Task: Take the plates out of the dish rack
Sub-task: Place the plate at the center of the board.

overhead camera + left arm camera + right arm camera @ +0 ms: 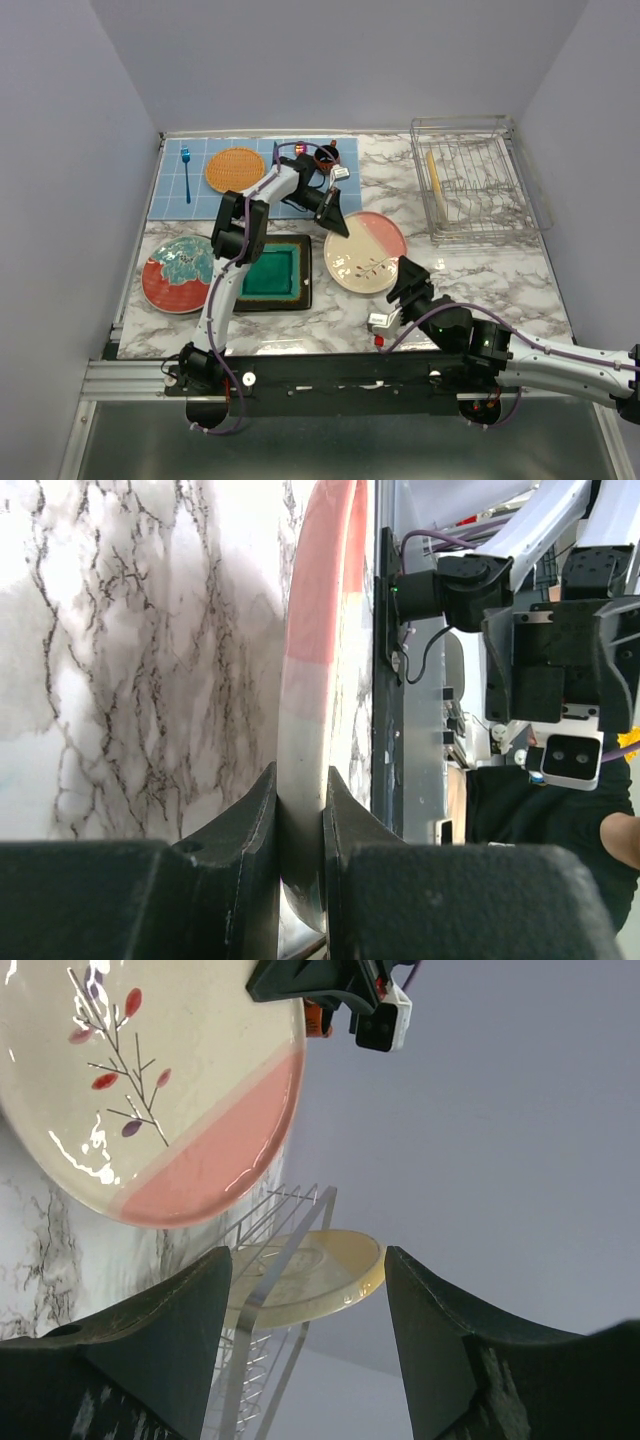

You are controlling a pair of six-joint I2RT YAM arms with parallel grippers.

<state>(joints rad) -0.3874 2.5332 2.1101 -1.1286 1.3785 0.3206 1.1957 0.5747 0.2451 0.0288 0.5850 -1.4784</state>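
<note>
From high above the near edge we look down over the whole table (480, 285). Both wrist views sit close on the sprig plate (305, 680), the right facing the dish rack (295, 1250).

I count four plates: one round red plate with a teal centre (177, 273), one square dark plate with a teal centre (272, 272), one round cream plate with a sprig (365, 262) and one cream-yellow plate (436, 185). One wire dish rack (500, 215), one orange woven disc (235, 169), one blue fork (186, 172), one blue mat (170, 200)
</note>
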